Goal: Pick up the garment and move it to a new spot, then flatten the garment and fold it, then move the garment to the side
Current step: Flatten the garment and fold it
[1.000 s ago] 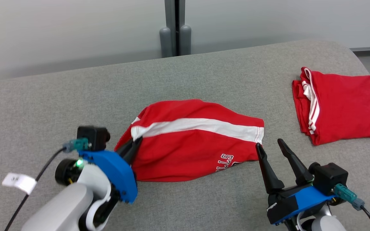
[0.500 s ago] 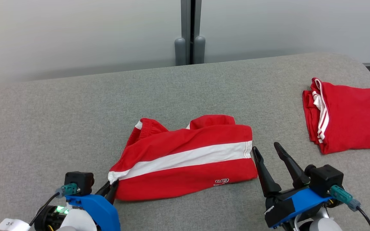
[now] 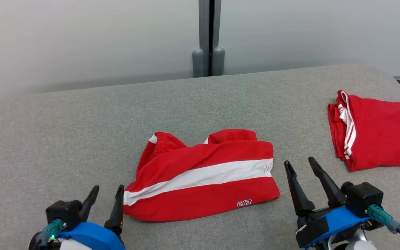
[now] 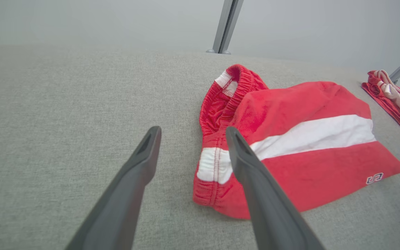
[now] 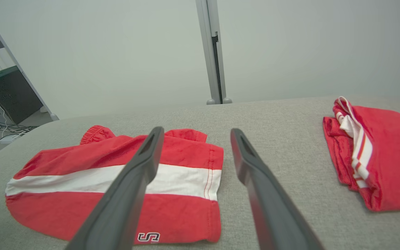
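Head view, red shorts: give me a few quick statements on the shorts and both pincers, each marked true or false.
1. The left pincer is open, with only bare grey surface between its fingers. True.
2. The right pincer is clamped on the hem of the red shorts. False: it is open and sits beside the shorts' right edge, gripping nothing.
3. A folded red garment lies apart from the shorts, toward the robot's right. True.
4. The shorts lie with their white stripe hidden underneath. False: the white stripe faces up, running across the top layer.
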You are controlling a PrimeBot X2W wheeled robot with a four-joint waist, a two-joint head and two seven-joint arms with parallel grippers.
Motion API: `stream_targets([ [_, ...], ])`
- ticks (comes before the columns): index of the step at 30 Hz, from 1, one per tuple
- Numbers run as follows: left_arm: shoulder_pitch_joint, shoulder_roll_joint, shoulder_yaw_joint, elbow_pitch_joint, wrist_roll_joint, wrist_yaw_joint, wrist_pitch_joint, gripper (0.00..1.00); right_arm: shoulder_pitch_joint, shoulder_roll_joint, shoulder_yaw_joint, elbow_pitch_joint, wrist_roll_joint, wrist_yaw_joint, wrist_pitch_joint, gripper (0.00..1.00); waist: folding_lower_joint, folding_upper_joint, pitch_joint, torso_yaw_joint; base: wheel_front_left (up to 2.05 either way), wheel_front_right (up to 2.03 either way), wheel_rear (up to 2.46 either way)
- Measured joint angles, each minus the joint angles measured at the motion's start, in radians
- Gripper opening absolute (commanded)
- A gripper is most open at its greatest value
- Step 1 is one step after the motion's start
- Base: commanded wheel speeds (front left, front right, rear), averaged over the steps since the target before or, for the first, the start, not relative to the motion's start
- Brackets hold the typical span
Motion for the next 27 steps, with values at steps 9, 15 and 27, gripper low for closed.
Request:
stream_targets([
  [9,0.052,-0.091,0.256,-0.061,0.213,-0.052,-0.048,1.0,0.018,0.0,-0.037,-0.018,-0.009,0.0,0.017,1.0,0.0001,0.0,-0.025,0.021,0.0,0.0,0.0],
  [15,0.141,-0.185,0.416,-0.062,0.372,-0.125,-0.048,1.0,0.029,0.0,-0.044,-0.023,-0.011,0.0,0.022,1.0,0.0001,0.0,-0.041,0.021,0.0,0.0,0.0],
  [27,0.218,-0.264,0.529,0.042,0.514,-0.242,-0.048,1.0,0.052,0.0,-0.072,-0.012,-0.026,0.0,0.034,1.0,0.0001,0.0,-0.073,0.025,0.0,0.0,0.0],
])
